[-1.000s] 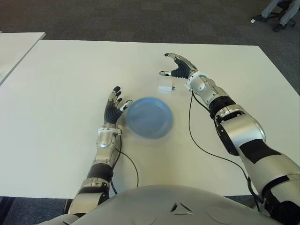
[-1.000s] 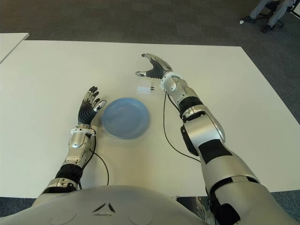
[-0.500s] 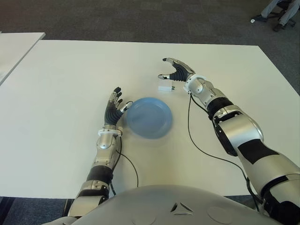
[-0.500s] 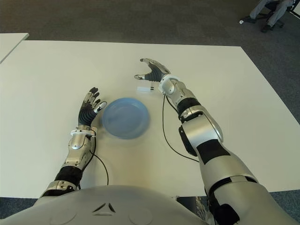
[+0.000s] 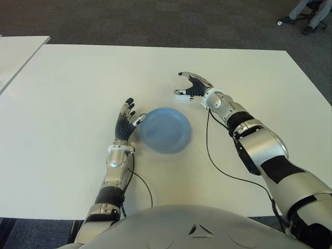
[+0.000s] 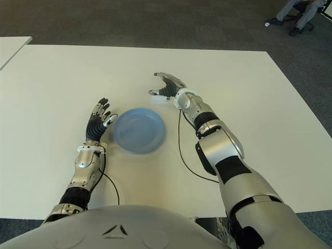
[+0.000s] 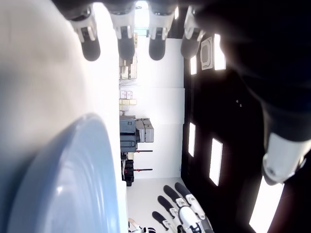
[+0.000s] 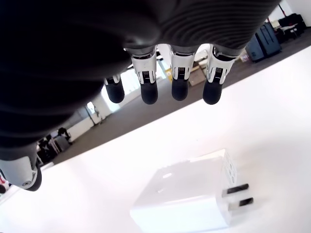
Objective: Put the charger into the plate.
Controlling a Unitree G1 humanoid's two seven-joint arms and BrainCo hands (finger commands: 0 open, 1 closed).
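Over the last second our right hand (image 5: 193,86) has come down and closed in on the white charger (image 5: 182,96), which means the reach is nearly done and the grasp comes next. The charger lies on the white surface (image 5: 78,78) just beyond the blue plate (image 5: 164,129), directly under our spread fingers (image 8: 146,87), not yet held. Our left hand (image 5: 125,120) shows fingers extended, just beside the plate's left edge.

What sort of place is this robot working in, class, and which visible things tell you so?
Probably an office or lab: a large white table on grey carpet, and an office chair's wheeled base at the far corner. The right hand is over a white charger beside a blue plate.
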